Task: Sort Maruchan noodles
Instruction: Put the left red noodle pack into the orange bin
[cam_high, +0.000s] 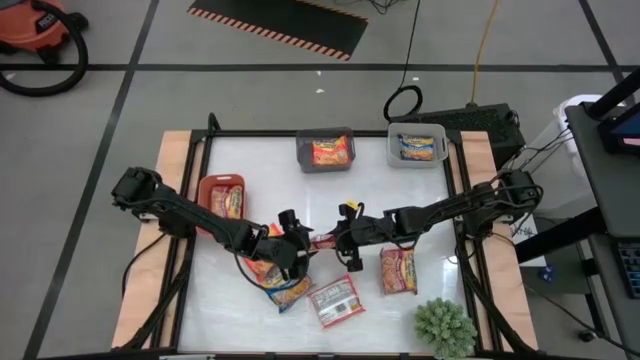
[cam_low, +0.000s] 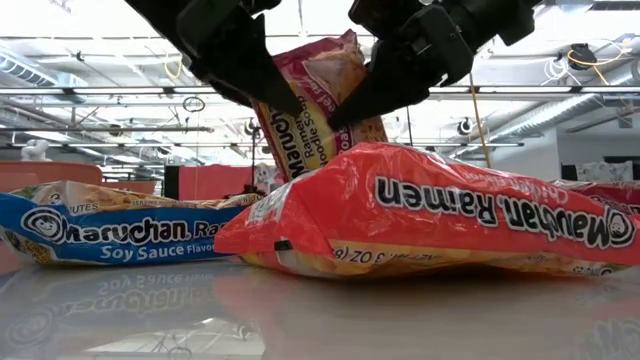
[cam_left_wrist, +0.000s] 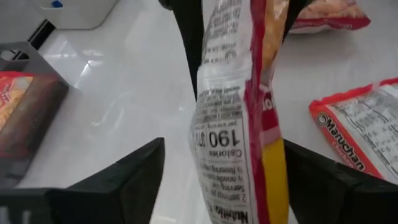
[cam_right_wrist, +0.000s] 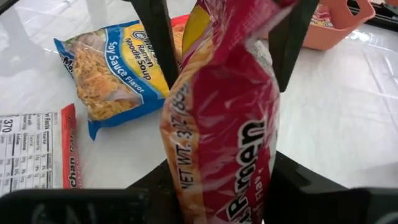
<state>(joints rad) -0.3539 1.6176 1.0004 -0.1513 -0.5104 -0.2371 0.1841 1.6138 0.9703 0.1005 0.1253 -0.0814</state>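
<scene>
A pink-trimmed noodle packet (cam_low: 318, 105) hangs upright above the worktop (cam_high: 420, 225), pinched between both arms; the right end effector (cam_high: 340, 238) is clenched on one edge of it, while the left end effector (cam_high: 303, 240) stands around the other edge, fingers (cam_left_wrist: 124, 177) spread with gaps either side. Beside that packet lie a blue soy-sauce packet (cam_right_wrist: 109, 65) and a red-trimmed packet (cam_low: 430, 215); beyond it, the red bin (cam_high: 205, 195), grey bin (cam_high: 325, 165) and white bin (cam_high: 395, 155) each hold a packet.
</scene>
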